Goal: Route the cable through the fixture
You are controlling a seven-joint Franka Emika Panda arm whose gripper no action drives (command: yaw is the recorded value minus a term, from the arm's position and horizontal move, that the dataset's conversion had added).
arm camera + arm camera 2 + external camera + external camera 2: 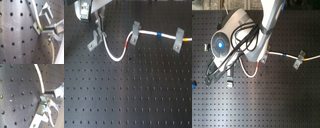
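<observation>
Cable end held at the last clip

The cable already sits in two clips, then sags toward the fixture on the first exterior view's left. The tool pinches it near a green band; I'd keep it taut and lower it squarely into the slot on the perforated surface.

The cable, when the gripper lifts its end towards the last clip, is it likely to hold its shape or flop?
Probably floppy: the cable sags in a loop between clips in the first exterior view. It looks thin and light, so likely easy to drag. Being round and smooth, it may slip between the gripper fingers.
</observation>
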